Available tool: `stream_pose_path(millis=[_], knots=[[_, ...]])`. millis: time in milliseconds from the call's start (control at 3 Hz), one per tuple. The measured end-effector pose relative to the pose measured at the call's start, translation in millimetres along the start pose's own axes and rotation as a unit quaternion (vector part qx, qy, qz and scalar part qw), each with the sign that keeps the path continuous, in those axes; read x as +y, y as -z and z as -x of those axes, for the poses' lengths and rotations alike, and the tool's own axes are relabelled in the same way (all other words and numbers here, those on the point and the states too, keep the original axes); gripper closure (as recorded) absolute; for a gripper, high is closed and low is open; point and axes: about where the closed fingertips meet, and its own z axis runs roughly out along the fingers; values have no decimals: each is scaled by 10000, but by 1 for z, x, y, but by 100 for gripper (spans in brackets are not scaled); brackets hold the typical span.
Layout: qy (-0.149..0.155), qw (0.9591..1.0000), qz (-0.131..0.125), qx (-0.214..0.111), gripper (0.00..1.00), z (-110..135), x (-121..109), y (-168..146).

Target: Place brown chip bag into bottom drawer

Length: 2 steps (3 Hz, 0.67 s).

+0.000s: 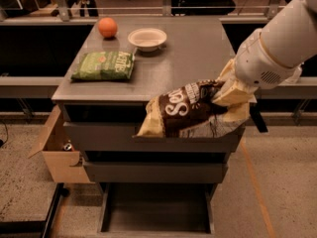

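At the lower left of the frame a tan cardboard box (53,155) stands open against the side of the grey cabinet. On the cabinet top (193,53), towards the upper left, a green chip bag (104,66) lies flat. An orange fruit (107,27) sits behind it, and a white bowl (147,37) just to the right of that.

At bottom centre the bottom drawer (156,216) is pulled out, showing a bare grey floor. The two upper drawers (124,138) above it stand only slightly out.

Right of centre, the brown chip bag (185,112) hangs in the air over the front edge of the cabinet top, in front of the uppermost drawer and well above the open one. Its right end is pinched in the gripper (229,94), whose tan fingers are closed on the foil. The white arm (277,48) reaches in from the upper right.

I judge this to be the carry step: the bag is lifted off the top but not yet lowered. The next move calls for bringing it forward clear of the upper drawer fronts, then down over the open tray before letting go.

The green bag carries pale lettering that I cannot read. The brown bag shows large white script beginning with "S"; the rest is lost in the creases.
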Motion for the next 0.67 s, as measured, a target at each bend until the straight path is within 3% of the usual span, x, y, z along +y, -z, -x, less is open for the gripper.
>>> stream_pose_path(millis=[667], knots=[[-635, 9954, 371, 614, 100, -49, 87, -77]])
